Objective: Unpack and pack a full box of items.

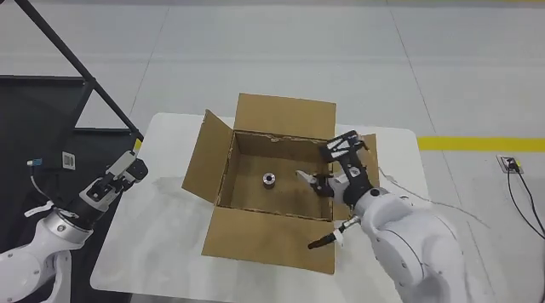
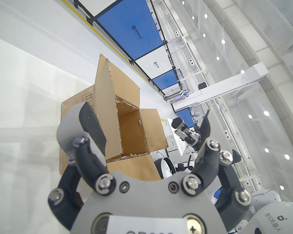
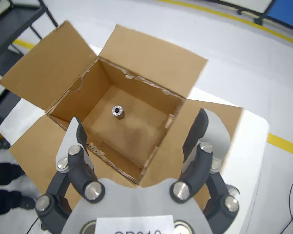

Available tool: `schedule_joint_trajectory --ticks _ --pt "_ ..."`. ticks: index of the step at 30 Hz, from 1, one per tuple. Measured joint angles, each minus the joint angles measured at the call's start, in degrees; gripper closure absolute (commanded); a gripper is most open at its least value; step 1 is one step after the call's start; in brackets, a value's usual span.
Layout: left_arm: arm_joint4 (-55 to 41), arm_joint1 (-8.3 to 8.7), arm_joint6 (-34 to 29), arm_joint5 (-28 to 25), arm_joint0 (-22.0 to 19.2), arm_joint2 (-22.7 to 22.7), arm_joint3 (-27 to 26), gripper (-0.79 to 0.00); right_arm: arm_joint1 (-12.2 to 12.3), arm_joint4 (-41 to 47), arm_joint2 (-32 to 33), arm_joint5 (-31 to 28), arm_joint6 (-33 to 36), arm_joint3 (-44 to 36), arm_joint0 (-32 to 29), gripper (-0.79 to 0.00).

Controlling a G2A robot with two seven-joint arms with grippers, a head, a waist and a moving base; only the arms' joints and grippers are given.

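An open cardboard box point(image 1: 284, 116) stands in the middle of the white table point(image 1: 170, 226), all its flaps folded outward. On its floor stands one small metal cylinder point(image 1: 269, 181) with a hole in its top point(image 3: 118, 112). My right gripper point(image 1: 327, 162) hangs over the box's right rim, open and holding nothing; in its wrist view point(image 3: 139, 122) it looks down into the box point(image 3: 141, 57). My left gripper point(image 1: 128, 169) sits at the table's left edge, away from the box, open and holding nothing point(image 2: 149, 127), facing the box's side point(image 2: 105, 91).
A black metal frame point(image 1: 51, 107) stands beside the table on the left. A cable point(image 1: 519, 197) runs over the floor on the right. Bare table lies left of the box.
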Motion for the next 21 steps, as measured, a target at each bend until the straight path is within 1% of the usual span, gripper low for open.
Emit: schedule_joint_trajectory --ticks 1,4,8,10,13,18,21 --pt "0.00 0.00 0.00 0.00 0.00 0.00 0.00 -0.785 -0.85 1.78 -3.48 0.08 0.97 5.20 4.41 -0.785" --pt "0.00 0.00 0.00 0.00 0.00 0.00 0.00 -0.785 -3.17 6.67 -11.01 0.21 1.73 18.01 13.72 -0.785" --pt "0.00 0.00 0.00 0.00 0.00 0.00 0.00 -0.785 -6.24 11.75 -18.07 0.43 0.75 33.20 22.20 -0.785" --pt "0.00 0.00 0.00 0.00 0.00 0.00 0.00 -0.785 -7.78 14.61 -20.64 0.13 -0.38 40.04 24.99 -0.785" --pt "0.00 0.00 0.00 0.00 0.00 0.00 0.00 -0.785 -9.76 17.38 -23.63 -0.17 -2.97 47.75 27.19 -0.785" --pt "0.00 0.00 0.00 0.00 0.00 0.00 0.00 -0.785 -12.61 19.03 -27.20 0.50 -6.28 58.07 29.62 -0.785" --pt "0.00 0.00 0.00 0.00 0.00 0.00 0.00 -0.785 -14.34 21.14 -28.38 -0.21 -8.03 63.46 31.02 -0.785"
